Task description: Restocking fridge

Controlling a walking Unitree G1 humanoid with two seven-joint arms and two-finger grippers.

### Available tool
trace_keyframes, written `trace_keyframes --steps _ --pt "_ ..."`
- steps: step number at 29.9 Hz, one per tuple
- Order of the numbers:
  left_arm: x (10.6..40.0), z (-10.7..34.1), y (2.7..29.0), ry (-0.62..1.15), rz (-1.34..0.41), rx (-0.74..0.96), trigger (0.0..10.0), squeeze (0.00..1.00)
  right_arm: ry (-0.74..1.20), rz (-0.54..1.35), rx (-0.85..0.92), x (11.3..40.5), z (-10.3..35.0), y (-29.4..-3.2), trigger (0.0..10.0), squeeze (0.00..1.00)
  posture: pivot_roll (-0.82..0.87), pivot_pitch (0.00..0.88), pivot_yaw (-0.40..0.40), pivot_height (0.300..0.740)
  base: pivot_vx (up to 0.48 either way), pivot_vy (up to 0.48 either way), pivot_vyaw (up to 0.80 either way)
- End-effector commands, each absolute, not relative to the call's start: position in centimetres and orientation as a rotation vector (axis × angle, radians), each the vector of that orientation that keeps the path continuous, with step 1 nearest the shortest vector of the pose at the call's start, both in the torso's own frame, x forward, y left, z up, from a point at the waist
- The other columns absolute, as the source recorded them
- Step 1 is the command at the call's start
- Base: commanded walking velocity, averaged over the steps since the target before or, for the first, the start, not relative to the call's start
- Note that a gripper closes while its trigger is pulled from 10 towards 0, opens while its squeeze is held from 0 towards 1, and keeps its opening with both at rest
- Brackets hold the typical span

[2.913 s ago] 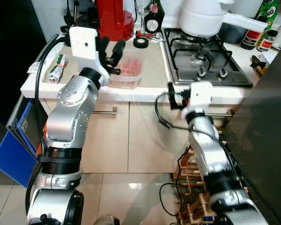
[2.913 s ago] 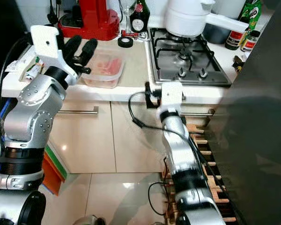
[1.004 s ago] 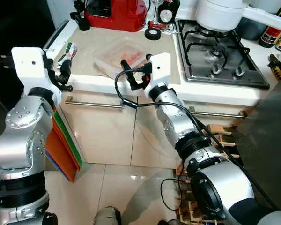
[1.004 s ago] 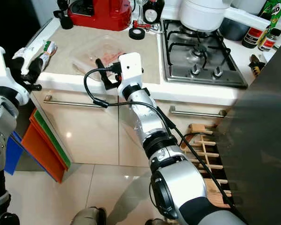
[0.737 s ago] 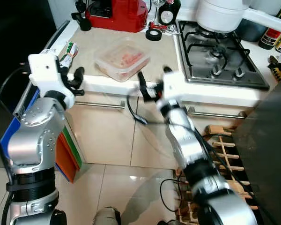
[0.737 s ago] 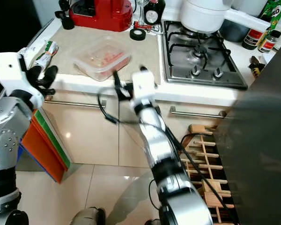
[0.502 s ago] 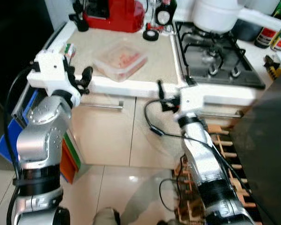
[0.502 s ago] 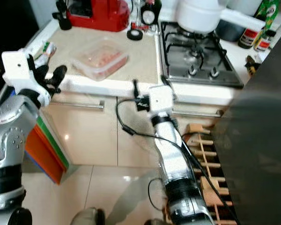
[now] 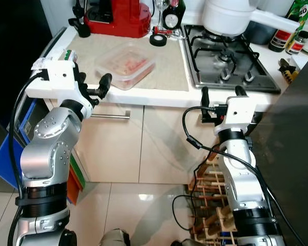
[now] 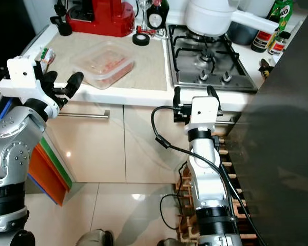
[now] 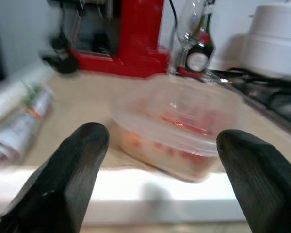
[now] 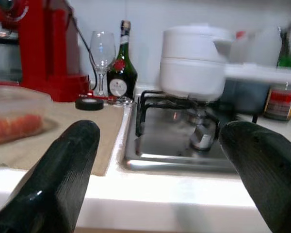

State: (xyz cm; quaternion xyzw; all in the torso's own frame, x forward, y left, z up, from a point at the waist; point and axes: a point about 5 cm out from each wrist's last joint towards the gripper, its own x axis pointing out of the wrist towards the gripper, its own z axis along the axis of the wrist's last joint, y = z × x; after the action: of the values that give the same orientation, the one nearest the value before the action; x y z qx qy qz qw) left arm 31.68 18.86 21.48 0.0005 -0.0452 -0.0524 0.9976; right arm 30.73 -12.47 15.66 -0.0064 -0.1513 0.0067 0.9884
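White pot (image 9: pixel 230 15) on hob (image 9: pixel 227 57).

Clear plastic container (image 9: pixel 125 65), smooth. Matt beige worktop (image 9: pixel 169 66). Glossy cream cabinet doors (image 9: pixel 164 143), glossy floor tiles (image 9: pixel 138 215). Steel hob (image 9: pixel 228 64), brushed metal. Shiny red plastic machine (image 9: pixel 115 18). Wooden rack (image 9: pixel 215 210).

— Can you read anything on the counter from where you stand?

— Hardly. My head cameras catch a green bottle (image 9: pixel 296 11) by the far wall with a white patch on it, but I cannot make out the letters. The dark bottle (image 12: pixel 120 68) beside the wine glass (image 12: pixel 102 51) carries a round pale label and a red emblem; its print is too blurred to read.

— And the wrapped packet?

— The packet (image 11: pixel 22 125) shows green and orange marks, no readable words.
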Motion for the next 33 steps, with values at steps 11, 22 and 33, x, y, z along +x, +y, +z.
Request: trace_keyframes --steps 11,22,33 --pt "29.0 23.9 17.8 -0.339 0.0 0.066 10.0 0.0 -0.489 0.09 -0.014 30.8 20.6 -11.0 10.0 0.02 0.1 0.0 -0.06 0.74 0.0 0.0 0.0" --pt "29.9 24.7 17.1 -0.386 -0.034 0.123 10.0 0.0 -0.483 0.09 -0.04 31.4 20.7 -10.6 10.0 0.01 0.1 0.0 -0.051 0.74 0.344 0.052 0.0" --pt "30.1 25.5 16.8 -0.42 -0.059 0.138 10.0 0.0 -0.475 0.094 -0.046 31.4 20.4 -10.5 10.0 0.02 0.1 0.0 -0.052 0.74 0.429 0.0 0.0"
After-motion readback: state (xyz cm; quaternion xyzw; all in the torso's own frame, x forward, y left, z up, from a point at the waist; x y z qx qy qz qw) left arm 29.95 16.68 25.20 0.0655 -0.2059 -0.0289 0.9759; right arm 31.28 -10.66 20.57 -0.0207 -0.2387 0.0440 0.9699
